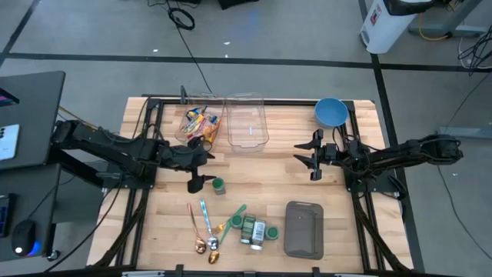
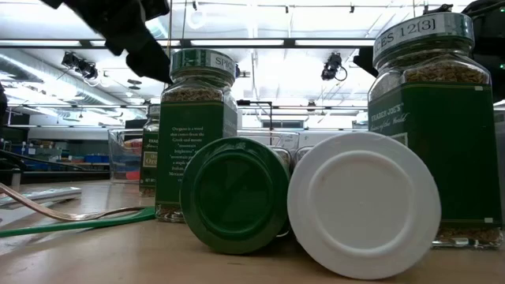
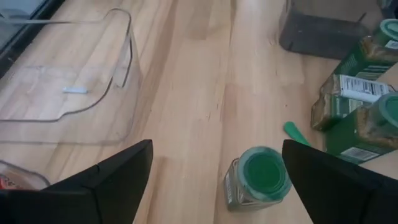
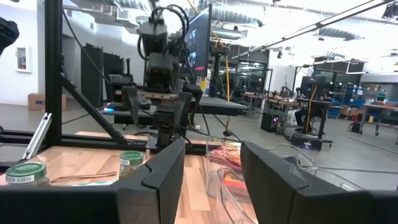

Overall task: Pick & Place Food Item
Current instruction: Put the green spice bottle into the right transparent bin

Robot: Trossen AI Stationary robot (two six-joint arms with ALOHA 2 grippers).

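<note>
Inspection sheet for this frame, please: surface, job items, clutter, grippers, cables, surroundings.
Surface: wooden table, bare in the middle.
Job's things: snack bin; empty clear bin; lone spice jar upright.
Clutter: spice jars, two on their sides; spoons; grey tray; blue bowl.
Grippers: left gripper above the lone jar, jaws open, empty; right gripper waits right of centre, jaws open, empty.
Cables: black cable on the floor.
Surroundings: monitor at the left; no person seen.

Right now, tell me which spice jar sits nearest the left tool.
The lone green-lidded spice jar, standing upright just beside the open left tool. The other jars cluster farther off, next to the grey tray.
</note>
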